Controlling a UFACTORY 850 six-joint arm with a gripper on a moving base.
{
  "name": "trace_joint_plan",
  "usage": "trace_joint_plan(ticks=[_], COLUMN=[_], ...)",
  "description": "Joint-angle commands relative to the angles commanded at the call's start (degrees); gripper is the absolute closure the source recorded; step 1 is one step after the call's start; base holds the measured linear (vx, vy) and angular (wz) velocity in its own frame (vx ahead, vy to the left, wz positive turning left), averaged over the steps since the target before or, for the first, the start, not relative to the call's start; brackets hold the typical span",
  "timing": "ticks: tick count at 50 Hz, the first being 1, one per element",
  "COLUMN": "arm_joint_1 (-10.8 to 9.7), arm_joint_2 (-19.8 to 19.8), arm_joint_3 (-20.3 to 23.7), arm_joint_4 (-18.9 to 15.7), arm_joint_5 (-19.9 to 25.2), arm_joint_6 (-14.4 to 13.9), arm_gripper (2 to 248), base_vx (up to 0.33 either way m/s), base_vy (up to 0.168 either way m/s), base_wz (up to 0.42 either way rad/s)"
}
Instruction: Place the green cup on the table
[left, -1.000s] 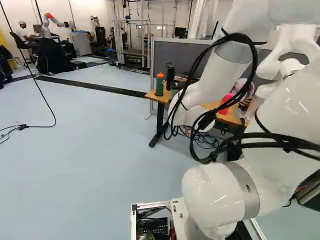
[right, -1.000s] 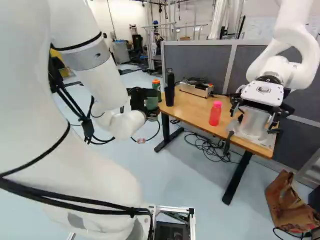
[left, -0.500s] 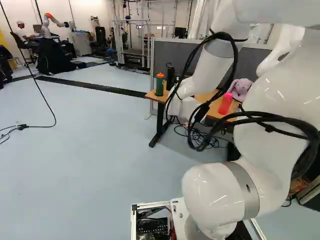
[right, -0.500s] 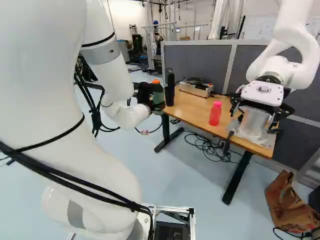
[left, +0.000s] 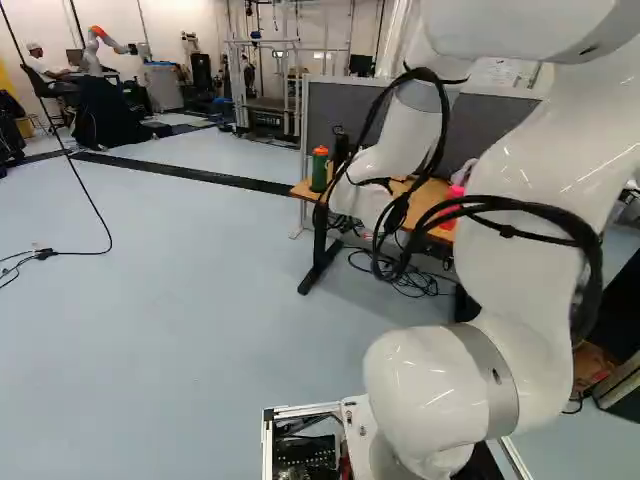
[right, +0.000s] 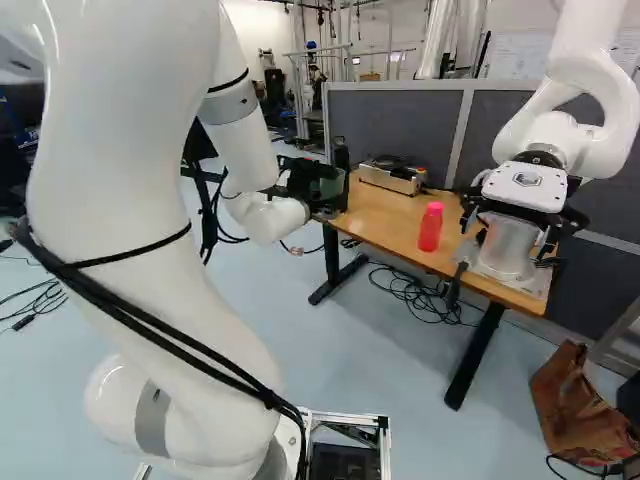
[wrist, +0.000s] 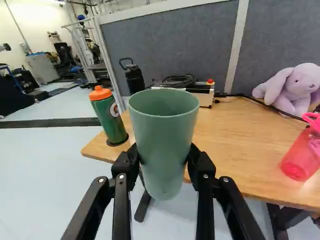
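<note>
— Where is the green cup (wrist: 164, 142) in relation to you?
— Right between the two fingers (wrist: 131, 159) of my gripper (right: 322, 185), upright, with its open rim well above my fingertips and its base reaching below them
— And how is the gripper (wrist: 162, 160) set: wide, narrow, closed?
— It's gripping the cup. The fingers stand apart by the cup's own width, one against each side of its lower half, and both touch it
— So is it on the table (right: 395, 220)?
— No, I'm holding it up, near the table's end where the green bottle with the orange lid (wrist: 111, 119) stands. From the wrist view, the cup's lower part shows against the table's near edge and the floor (wrist: 50, 170); I can't tell whether any of the base is over the wood
— What about your arm (right: 130, 210)?
— It rises from the joint at the foot of both base views and bends over high up. From there my forearm (right: 240, 125) slopes down and forward toward that end of the table, black cables (left: 540, 212) looping along it. In the left base view my wrist (left: 360, 200) hides the gripper; in the right base view it shows just beyond the wrist, beside the table's corner
</note>
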Motion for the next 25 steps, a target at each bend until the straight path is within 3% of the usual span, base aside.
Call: trace_joint_plan(ticks=[25], arm_joint_1=[-1.4], arm_joint_2=[-7.1], arm_joint_3=[-8.3], arm_joint_4=[8.9], arm_joint_5=[2.9], arm_joint_6=[0.0], arm_gripper=[132], base_vx=[0.0], base_vy=[0.0], base_wz=[0.0])
